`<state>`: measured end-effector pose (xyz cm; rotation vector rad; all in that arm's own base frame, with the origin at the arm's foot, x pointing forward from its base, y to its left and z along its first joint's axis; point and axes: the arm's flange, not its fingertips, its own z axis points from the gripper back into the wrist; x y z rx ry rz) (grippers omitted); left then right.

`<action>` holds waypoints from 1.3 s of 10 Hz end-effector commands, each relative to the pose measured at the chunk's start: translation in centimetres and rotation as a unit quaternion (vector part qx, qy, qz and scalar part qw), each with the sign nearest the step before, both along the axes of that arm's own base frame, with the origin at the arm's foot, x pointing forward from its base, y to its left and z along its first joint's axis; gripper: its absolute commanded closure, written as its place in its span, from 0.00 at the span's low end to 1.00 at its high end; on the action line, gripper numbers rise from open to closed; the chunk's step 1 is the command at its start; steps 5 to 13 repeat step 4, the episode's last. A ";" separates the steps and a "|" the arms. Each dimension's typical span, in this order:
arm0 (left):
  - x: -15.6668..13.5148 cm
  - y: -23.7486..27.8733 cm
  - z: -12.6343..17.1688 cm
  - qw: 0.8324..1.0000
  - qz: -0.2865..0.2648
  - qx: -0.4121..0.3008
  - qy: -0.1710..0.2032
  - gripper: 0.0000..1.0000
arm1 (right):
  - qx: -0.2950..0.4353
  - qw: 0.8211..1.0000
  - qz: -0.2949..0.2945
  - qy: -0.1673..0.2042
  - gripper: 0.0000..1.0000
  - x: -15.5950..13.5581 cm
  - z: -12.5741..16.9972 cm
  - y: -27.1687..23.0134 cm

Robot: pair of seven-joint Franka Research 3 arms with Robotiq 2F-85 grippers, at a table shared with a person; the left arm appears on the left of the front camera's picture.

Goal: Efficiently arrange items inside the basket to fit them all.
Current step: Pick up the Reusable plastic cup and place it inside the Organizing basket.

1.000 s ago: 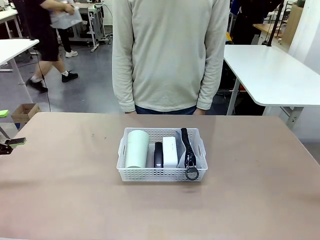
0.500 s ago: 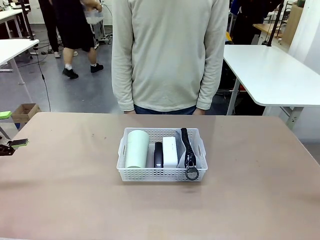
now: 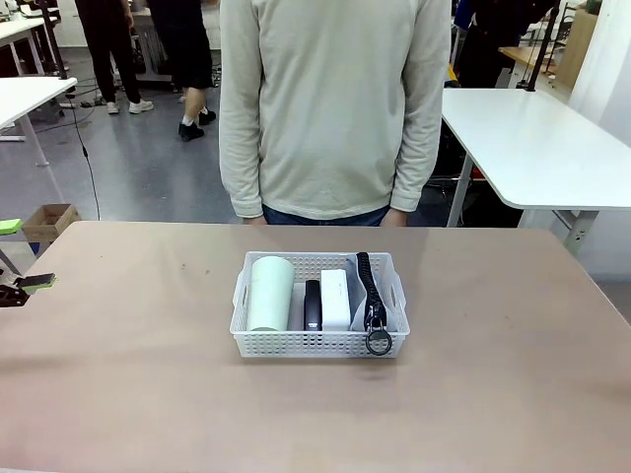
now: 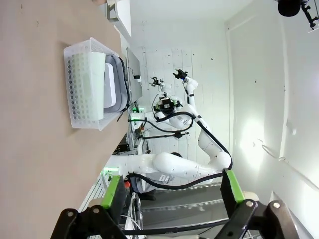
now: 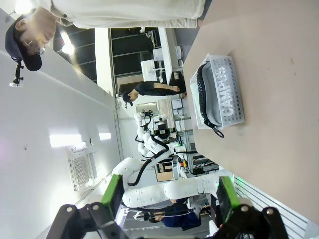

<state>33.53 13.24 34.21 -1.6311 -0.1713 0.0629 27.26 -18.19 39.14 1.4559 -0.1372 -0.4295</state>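
The white basket (image 3: 318,340) stands near the middle of the brown table (image 3: 128,394), in front of a person (image 3: 333,108) in a light sweater who stands at the far side with arms down. Inside the basket, four items lie side by side: the pale green cup (image 3: 270,293) on its side at the left, then the black stapler (image 3: 313,304), then the small white box (image 3: 335,299), and the grey pouch (image 3: 367,293) at the right, standing on its edge with the black ring (image 3: 379,342) hanging over the front rim. The left tool (image 4: 172,191) is released and holds nothing, well apart from the basket (image 4: 79,82). The right tool (image 5: 167,195) is also released and empty, far from the basket (image 5: 219,92), where the word "CAMPUS" shows on the wall.
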 end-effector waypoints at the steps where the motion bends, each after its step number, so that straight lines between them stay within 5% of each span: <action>1: -0.3 -0.1 0.3 1.000 0.003 0.003 0.005 0.00 | 0.004 1.000 -0.001 -0.014 0.00 0.0 0.1 -0.1; 13: -0.3 -0.1 0.3 1.000 0.003 0.003 0.005 0.00 | 0.004 1.000 -0.001 -0.014 0.00 0.0 0.1 -0.1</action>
